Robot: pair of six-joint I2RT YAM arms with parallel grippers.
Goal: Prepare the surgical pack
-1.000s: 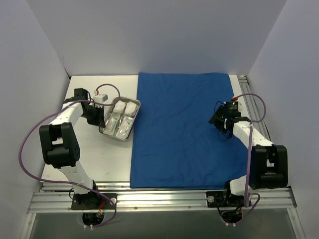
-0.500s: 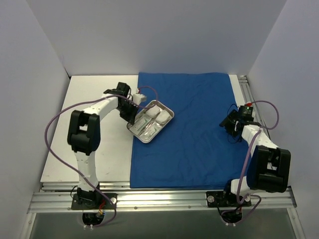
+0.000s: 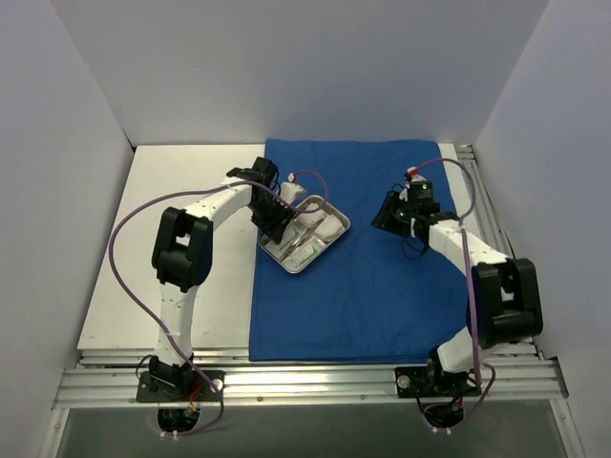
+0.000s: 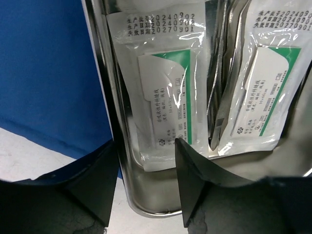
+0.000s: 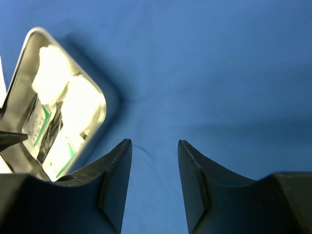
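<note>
The royal-blue drape (image 3: 382,277) lies flat on the table. The steel tray (image 3: 329,246) sits askew on its left part, one corner over the white table (image 4: 58,161). Inside lie two white sachets (image 4: 165,92) (image 4: 268,87) with thin metal instruments (image 4: 222,97) between them, and gauze wads (image 5: 80,105) at the far end. My left gripper (image 3: 275,221) (image 4: 146,144) is open astride the tray's far left wall, one finger outside and one inside. My right gripper (image 3: 384,218) (image 5: 153,141) hangs open over bare drape, right of the tray (image 5: 29,36).
White table surface (image 3: 181,277) shows left of the drape. White walls close in the back and both sides. An aluminium rail (image 3: 305,382) with both arm bases runs along the near edge. The left arm's purple cable (image 3: 129,258) loops over the white table.
The left arm carried the tray rightward from the white table onto the drape, then its jaws opened off the tray wall. The right gripper swung left toward the drape's middle.
</note>
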